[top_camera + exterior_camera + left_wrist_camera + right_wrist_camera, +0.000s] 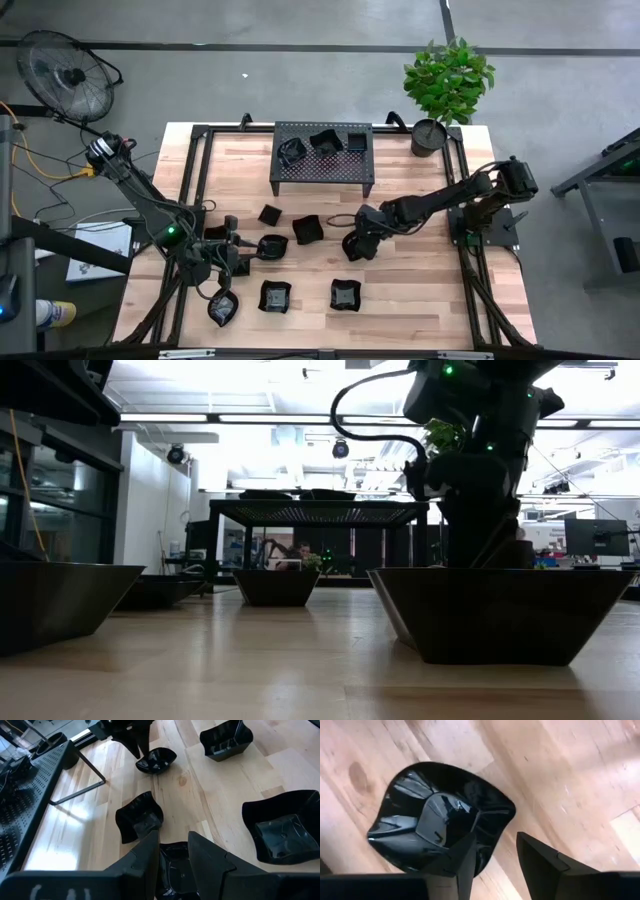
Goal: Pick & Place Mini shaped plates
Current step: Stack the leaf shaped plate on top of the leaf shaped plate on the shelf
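Mini shaped plates: small glossy black dishes (345,293) lie scattered on the pale wooden desk (420,290); a few more sit on the black perforated metal rack (322,165) at the far side.
Right claw (495,857): at mid-desk, fingers apart, straddling the rim of a wavy-edged glossy black dish (437,822) that rests on the wood.
Left claw (173,851): raised at the near left, fingers part open above a black dish (175,870); they hold nothing.
Surroundings: a green potted plant (447,80) stands at the far right corner.
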